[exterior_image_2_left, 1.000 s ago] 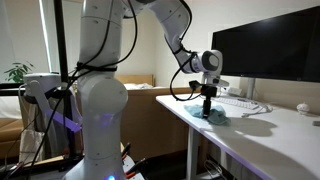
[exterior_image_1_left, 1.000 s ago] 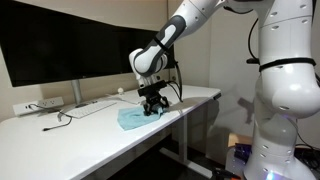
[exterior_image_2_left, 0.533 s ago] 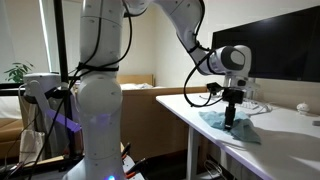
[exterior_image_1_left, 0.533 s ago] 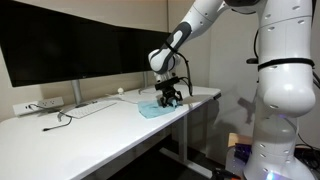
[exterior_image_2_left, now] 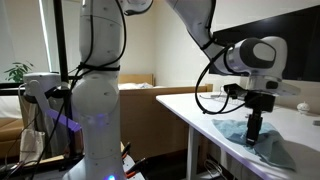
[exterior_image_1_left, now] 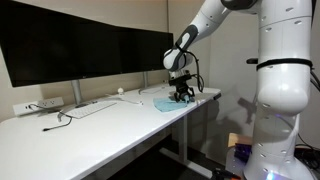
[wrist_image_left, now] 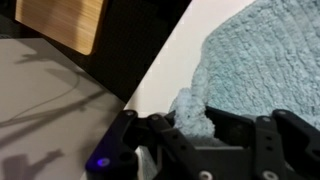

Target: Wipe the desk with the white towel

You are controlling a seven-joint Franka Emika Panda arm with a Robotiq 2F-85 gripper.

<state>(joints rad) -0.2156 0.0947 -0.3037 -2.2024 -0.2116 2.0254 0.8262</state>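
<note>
**Towel pinned under gripper at desk end**

Pale teal wrinkled cloth towel (exterior_image_1_left: 165, 104) lies spread on the long white desk (exterior_image_1_left: 100, 130), near its end edge. Black Robotiq gripper (exterior_image_2_left: 255, 131) stands upright on the towel, jaws closed. In the wrist view they pinch a bunched fold. 2 black monitors (exterior_image_1_left: 60, 55) stand behind. Flat white power strip (exterior_image_1_left: 40, 104) lies well apart.

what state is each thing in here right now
gripper: shut, pinching a fold of the towel, pointing down at the desk
towel: wrinkled, lying on the desk close to its edge, bunched up where the gripper grips it
desk: upright, with the towel lying at one end
monitors: screens dark
</note>
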